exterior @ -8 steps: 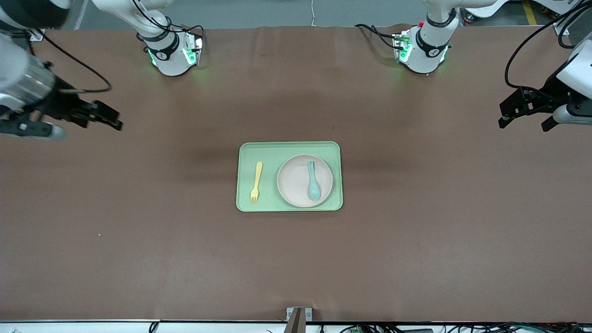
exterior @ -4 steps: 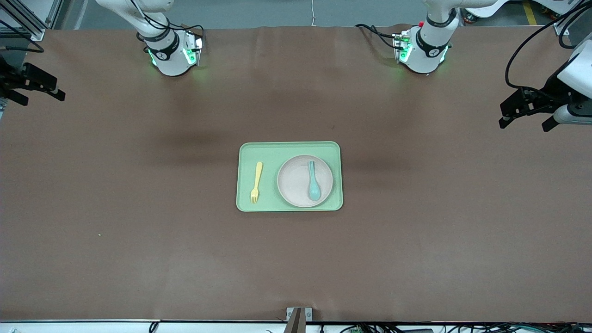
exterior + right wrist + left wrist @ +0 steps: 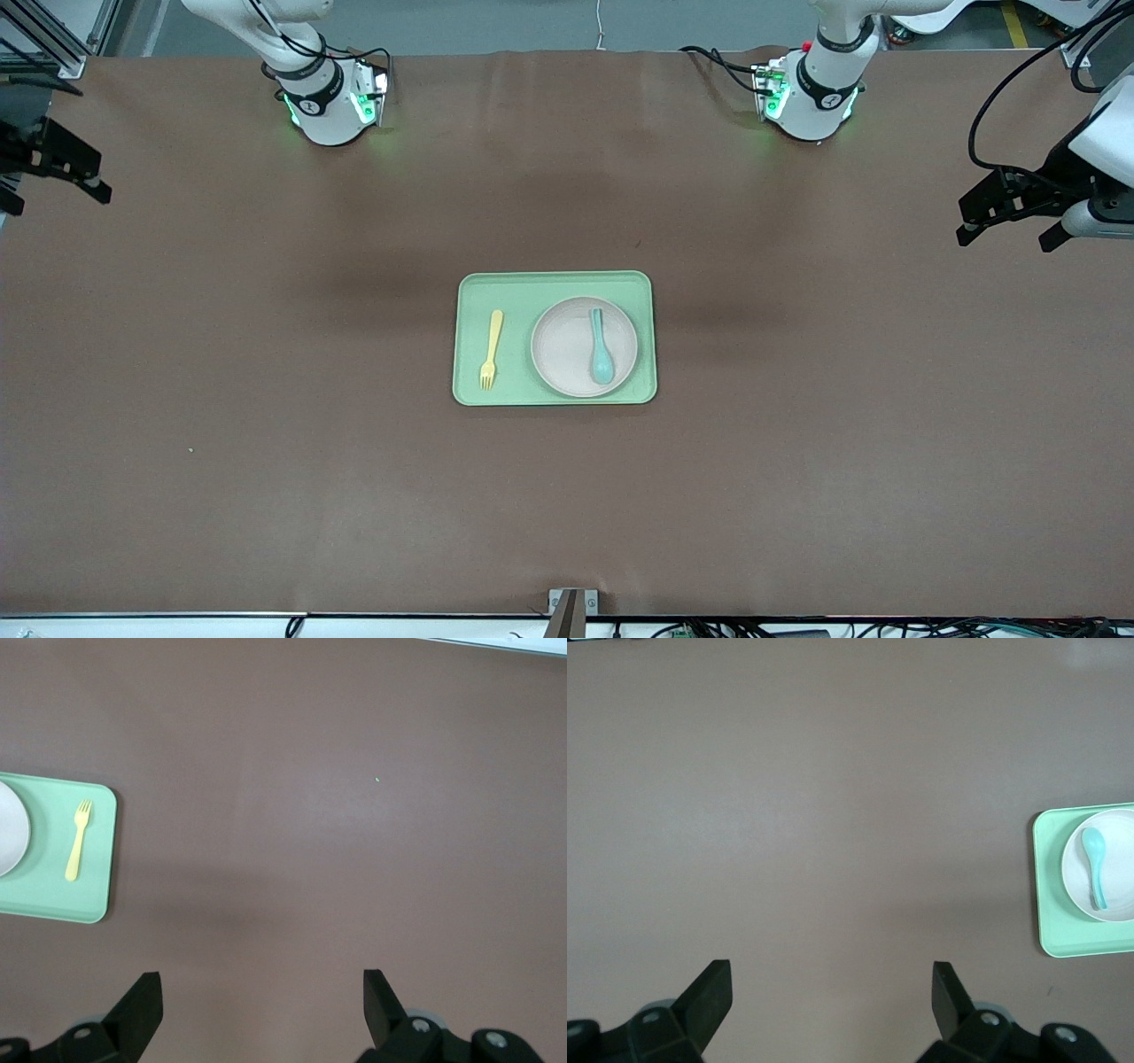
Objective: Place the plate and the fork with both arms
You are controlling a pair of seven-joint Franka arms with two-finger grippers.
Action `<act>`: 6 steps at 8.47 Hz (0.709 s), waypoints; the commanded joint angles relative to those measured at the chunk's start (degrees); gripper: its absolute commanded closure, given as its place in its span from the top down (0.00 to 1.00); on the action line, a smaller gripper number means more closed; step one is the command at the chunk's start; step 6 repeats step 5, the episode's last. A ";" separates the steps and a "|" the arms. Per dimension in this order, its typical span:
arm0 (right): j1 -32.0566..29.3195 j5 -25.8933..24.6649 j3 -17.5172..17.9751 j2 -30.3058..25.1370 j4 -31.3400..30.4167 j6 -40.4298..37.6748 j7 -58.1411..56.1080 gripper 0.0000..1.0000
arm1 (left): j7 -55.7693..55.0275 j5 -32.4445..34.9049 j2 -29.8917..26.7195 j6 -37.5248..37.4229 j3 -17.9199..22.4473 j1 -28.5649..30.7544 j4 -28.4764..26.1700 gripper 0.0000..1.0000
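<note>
While both arms hang out at the table ends, the tray [image 3: 555,287] mid-table, well away from both, holds the fork [image 3: 490,349] beside the plate [image 3: 567,347], spoon [image 3: 600,346] in it. Left gripper [image 3: 1005,215] and right gripper [image 3: 53,168]: fingers spread, empty.

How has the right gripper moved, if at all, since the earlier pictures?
Yes. The right gripper, open, has drawn away from the tray to the table edge at the right arm's end.

right gripper [image 3: 53,164] | swung out to table's end | jaws apparently apart
</note>
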 commanded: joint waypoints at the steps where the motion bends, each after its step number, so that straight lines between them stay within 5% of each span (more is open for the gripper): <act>1: 0.06 -0.12 -0.06 3.30 4.06 -1.08 4.40 1.00 | -0.85 0.61 0.19 -0.23 -0.35 0.34 1.04 0.99; 6: 1.12 -0.38 -0.06 3.57 3.80 -2.74 5.13 1.00 | -0.67 0.52 0.28 -0.23 -0.35 0.43 1.30 0.99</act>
